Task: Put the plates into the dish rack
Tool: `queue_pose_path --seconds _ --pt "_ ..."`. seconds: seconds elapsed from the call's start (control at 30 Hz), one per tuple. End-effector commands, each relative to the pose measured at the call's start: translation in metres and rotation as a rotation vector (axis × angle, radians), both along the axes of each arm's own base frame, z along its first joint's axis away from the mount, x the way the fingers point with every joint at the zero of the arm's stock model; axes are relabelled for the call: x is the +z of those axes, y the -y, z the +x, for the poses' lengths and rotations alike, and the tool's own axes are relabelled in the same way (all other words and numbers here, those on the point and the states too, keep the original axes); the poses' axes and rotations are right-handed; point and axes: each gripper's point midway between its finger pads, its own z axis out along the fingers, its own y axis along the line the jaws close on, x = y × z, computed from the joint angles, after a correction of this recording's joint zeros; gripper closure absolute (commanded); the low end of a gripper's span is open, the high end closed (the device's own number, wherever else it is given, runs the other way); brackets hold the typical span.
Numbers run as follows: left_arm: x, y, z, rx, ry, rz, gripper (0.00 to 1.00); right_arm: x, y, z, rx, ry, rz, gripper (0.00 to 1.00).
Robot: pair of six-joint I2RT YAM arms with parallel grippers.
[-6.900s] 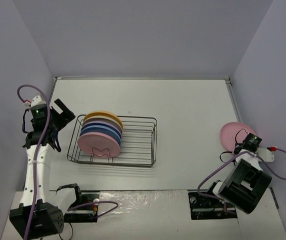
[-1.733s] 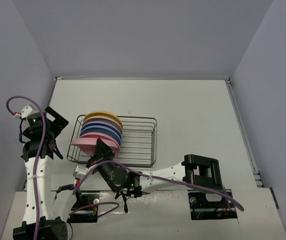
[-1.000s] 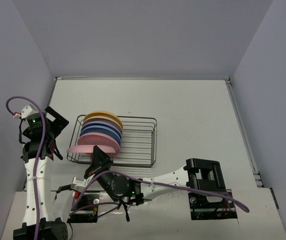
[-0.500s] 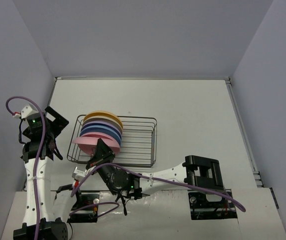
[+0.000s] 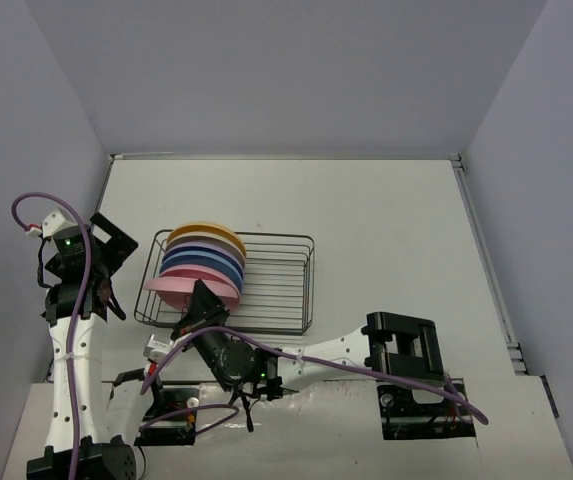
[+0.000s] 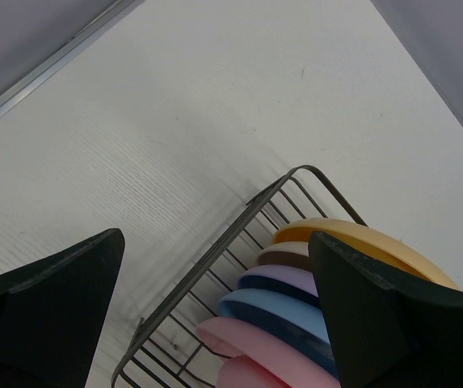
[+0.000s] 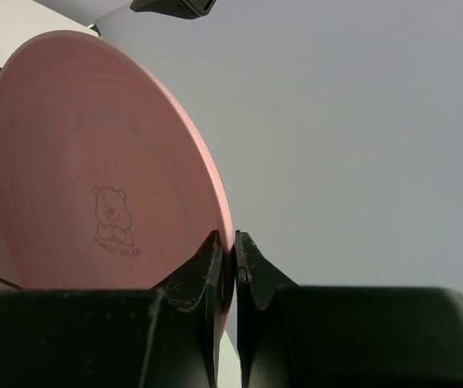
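Note:
The dark wire dish rack (image 5: pixel 278 283) holds a row of upright plates at its left end: yellow-orange (image 5: pixel 206 232) at the back, then cream, purple, blue (image 5: pixel 202 262) and pink (image 5: pixel 206 279). A second pink plate (image 5: pixel 171 289) hangs tilted over the rack's near-left corner, in front of that row. My right gripper (image 5: pixel 199 306) is shut on its rim. In the right wrist view the jaws (image 7: pixel 229 252) pinch the edge of this pink plate (image 7: pixel 94 170), which has a bear mark. My left gripper (image 5: pixel 121 241) stands open left of the rack, with nothing in it (image 6: pixel 215 311).
In the left wrist view, the rack's rim (image 6: pixel 215 242) and the plate edges, orange (image 6: pixel 360 234) to pink (image 6: pixel 255 343), lie between the open fingers. The rack's right half has bare wire slots (image 5: pixel 281 270). Grey walls close in the table on three sides.
My right gripper has carried the pink plate up off the table's right side and far leftward, to the front of the row. The left arm has not moved.

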Motion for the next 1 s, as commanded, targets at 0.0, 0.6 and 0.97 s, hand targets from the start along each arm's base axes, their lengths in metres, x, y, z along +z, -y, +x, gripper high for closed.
queue_pose_path --seconds 0.0,0.6,0.97 --pt "0.029 -0.005 0.008 0.005 0.089 0.034 0.03 0.091 0.022 -0.005 0.022 -0.021 0.401 1.0" --pt "0.03 -0.004 0.008 0.002 0.092 0.038 0.03 0.081 0.01 -0.012 0.029 -0.064 0.376 1.0" --pt "0.028 -0.003 0.007 -0.001 0.086 0.033 0.03 0.06 0.016 0.008 -0.03 -0.08 0.369 1.0"
